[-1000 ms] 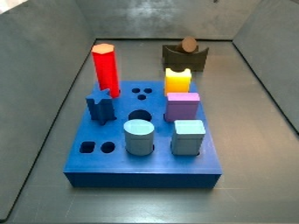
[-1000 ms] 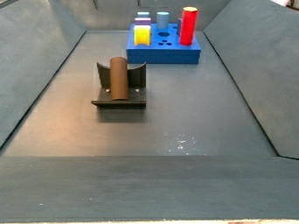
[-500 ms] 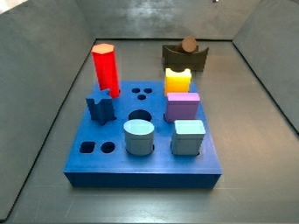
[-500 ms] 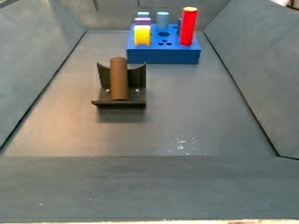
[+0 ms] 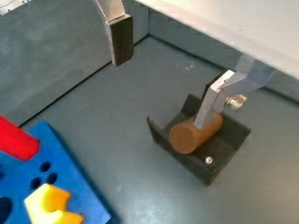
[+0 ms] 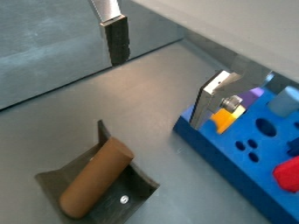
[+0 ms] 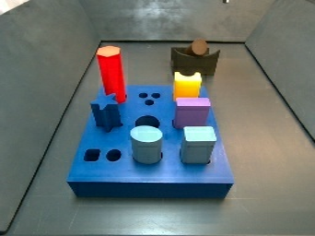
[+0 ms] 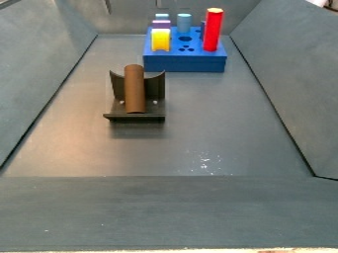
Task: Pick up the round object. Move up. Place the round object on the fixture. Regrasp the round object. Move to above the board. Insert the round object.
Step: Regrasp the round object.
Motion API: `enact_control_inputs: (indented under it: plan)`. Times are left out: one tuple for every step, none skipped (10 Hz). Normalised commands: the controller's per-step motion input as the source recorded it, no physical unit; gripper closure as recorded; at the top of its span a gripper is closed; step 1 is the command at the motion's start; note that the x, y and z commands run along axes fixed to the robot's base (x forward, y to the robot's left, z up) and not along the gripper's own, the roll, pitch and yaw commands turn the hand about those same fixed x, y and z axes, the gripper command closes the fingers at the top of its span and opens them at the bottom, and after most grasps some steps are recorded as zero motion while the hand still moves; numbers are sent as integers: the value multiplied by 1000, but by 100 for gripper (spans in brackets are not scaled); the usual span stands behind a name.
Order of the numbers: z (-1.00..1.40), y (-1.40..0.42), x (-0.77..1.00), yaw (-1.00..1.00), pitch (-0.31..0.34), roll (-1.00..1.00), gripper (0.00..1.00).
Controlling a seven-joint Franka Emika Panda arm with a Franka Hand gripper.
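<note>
— Where is the gripper (image 5: 170, 70), and how do its jaws stand?

— It appears only in the wrist views, above the grey floor (image 8: 199, 119). The jaws are spread wide and released, with nothing between them. One finger (image 5: 121, 39) shows its dark pad; the other silver finger (image 5: 218, 94) lies in line with the fixture (image 5: 201, 144) in that view. In a wrist view the gripper (image 6: 163, 70) hangs between the fixture (image 6: 93, 188) and the board (image 6: 251, 157).

— And the round object?

— The round object (image 5: 193, 133) lies on its side in the curved notch of the fixture, apart from both fingers. In a wrist view it (image 6: 96, 178) is a brown cylinder resting along the notch. In a side view the round object (image 8: 132, 87) sits on the fixture (image 8: 134, 107), well apart from the board (image 8: 185, 57); in a side view only its round end (image 7: 198, 46) shows above the fixture (image 7: 194, 61).

— What stands on the board?

— In a side view the board (image 7: 150, 175) carries a red hexagonal peg (image 7: 110, 72), a yellow arch block (image 7: 187, 84), a purple block (image 7: 192, 112), a light-blue cylinder (image 7: 146, 145), a pale square block (image 7: 200, 144) and a dark blue star peg (image 7: 106, 111). A round hole (image 7: 146, 121) at the middle stands open.
</note>
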Motion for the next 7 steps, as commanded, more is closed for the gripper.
enact_control_inputs:
  plan:
    - [14, -20, -15, 8, -1, 1000, 0]
    - [13, -20, -14, 9, -4, 1000, 0]
    - [14, -19, -11, 10, -8, 1000, 0]
    - [15, -21, -10, 11, -10, 1000, 0]
    - [14, -22, -12, 12, -10, 1000, 0]
    - [12, -20, -14, 13, -10, 1000, 0]
    - [14, -18, -14, 14, -8, 1000, 0]
